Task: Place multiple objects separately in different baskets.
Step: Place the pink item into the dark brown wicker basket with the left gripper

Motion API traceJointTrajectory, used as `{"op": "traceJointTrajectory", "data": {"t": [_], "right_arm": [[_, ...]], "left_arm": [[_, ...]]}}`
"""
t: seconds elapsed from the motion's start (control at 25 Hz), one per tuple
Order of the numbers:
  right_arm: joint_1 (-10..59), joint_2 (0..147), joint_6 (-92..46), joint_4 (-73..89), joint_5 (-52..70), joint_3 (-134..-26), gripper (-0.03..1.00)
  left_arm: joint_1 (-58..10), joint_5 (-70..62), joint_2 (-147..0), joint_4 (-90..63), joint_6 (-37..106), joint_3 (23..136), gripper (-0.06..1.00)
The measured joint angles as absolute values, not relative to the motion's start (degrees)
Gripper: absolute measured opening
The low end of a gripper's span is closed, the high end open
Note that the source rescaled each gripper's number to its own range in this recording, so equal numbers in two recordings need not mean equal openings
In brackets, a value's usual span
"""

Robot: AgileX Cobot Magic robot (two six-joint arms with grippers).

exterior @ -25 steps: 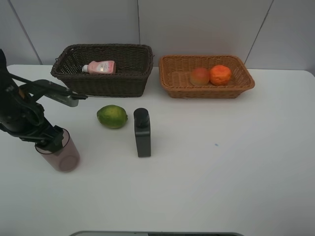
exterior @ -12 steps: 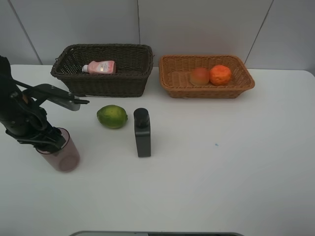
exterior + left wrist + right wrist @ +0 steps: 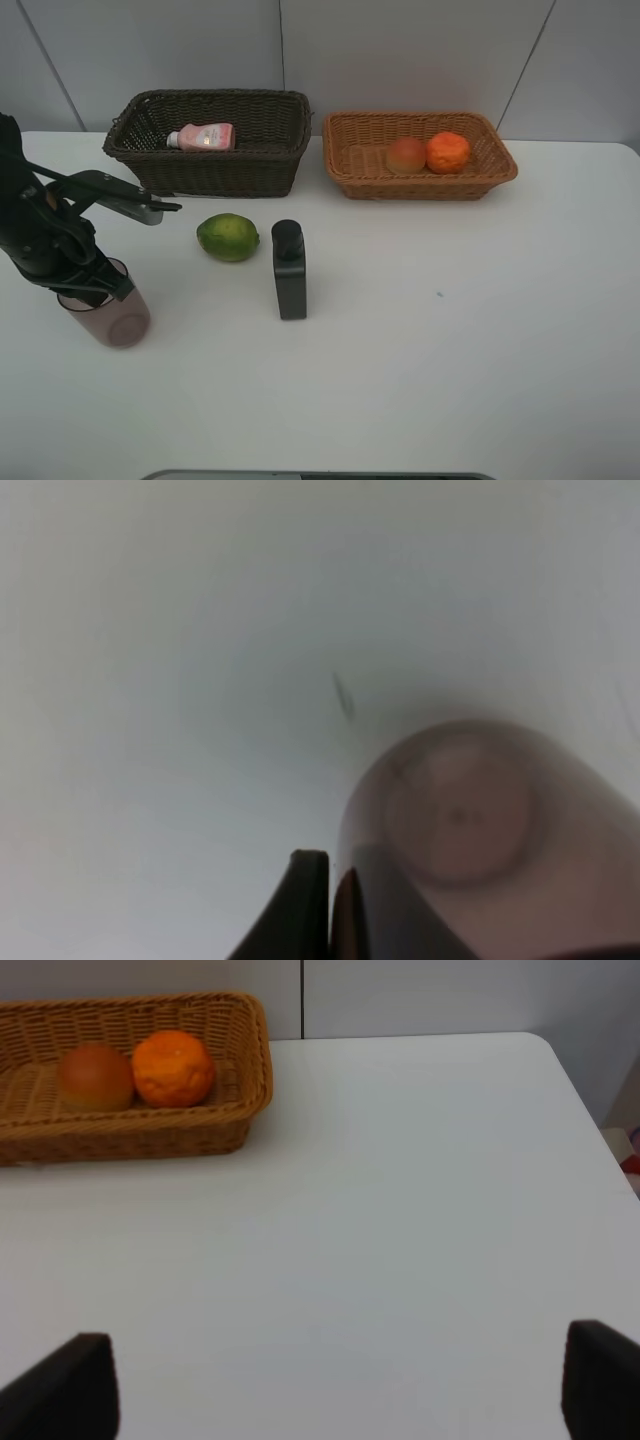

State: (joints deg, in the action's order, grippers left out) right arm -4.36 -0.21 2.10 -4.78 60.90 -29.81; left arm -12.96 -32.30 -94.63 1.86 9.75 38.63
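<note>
My left gripper (image 3: pixel 93 284) is shut on the rim of the translucent purplish cup (image 3: pixel 108 317), which is upright at the table's left. In the left wrist view one finger (image 3: pixel 300 905) lies against the cup's wall (image 3: pixel 470 830). The green fruit (image 3: pixel 228 237) and the black flat bottle (image 3: pixel 290 272) stand mid-table. The pink bottle (image 3: pixel 203 136) lies in the dark brown basket (image 3: pixel 215 172). The peach (image 3: pixel 405 154) and orange (image 3: pixel 448 152) lie in the tan basket (image 3: pixel 420 185). My right gripper (image 3: pixel 330 1390) is open and empty, out of the exterior view.
The white table (image 3: pixel 450 340) meets a grey wall behind the baskets. In the right wrist view the tan basket (image 3: pixel 130 1140) holds the peach (image 3: pixel 95 1077) and orange (image 3: pixel 174 1068), and the table's corner (image 3: pixel 545 1045) shows.
My left gripper has closed on the cup's rim, and the cup has moved a little to the left. Nothing else has moved.
</note>
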Motion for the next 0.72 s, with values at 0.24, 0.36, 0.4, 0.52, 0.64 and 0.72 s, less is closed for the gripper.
{"op": "traceJointTrajectory", "data": {"t": [0.24, 0.36, 0.4, 0.52, 0.64, 0.72], "right_arm": [[-4.36, -0.21, 2.1, -4.78, 60.9, -29.81, 0.88], [-4.36, -0.21, 2.1, -4.78, 60.9, -29.81, 0.88], [-4.36, -0.21, 2.1, -4.78, 60.9, -29.81, 0.88], [-4.36, -0.21, 2.1, -4.78, 60.9, -29.81, 0.88], [-4.36, -0.21, 2.1, -4.78, 60.9, -29.81, 0.88], [-4.36, -0.21, 2.1, -4.78, 60.9, -29.81, 0.88]], "left_arm": [[-12.96, -32.3, -94.63, 1.81, 9.75, 38.63, 0.0], [-12.96, -32.3, -94.63, 1.81, 9.75, 38.63, 0.0], [-12.96, -32.3, -94.63, 1.81, 9.75, 38.63, 0.0], [-12.96, -32.3, -94.63, 1.81, 9.75, 38.63, 0.0], [-12.96, -32.66, -94.28, 1.81, 9.69, 38.76, 0.0], [-12.96, -34.24, -93.28, 1.81, 9.41, 39.82, 0.0]]}}
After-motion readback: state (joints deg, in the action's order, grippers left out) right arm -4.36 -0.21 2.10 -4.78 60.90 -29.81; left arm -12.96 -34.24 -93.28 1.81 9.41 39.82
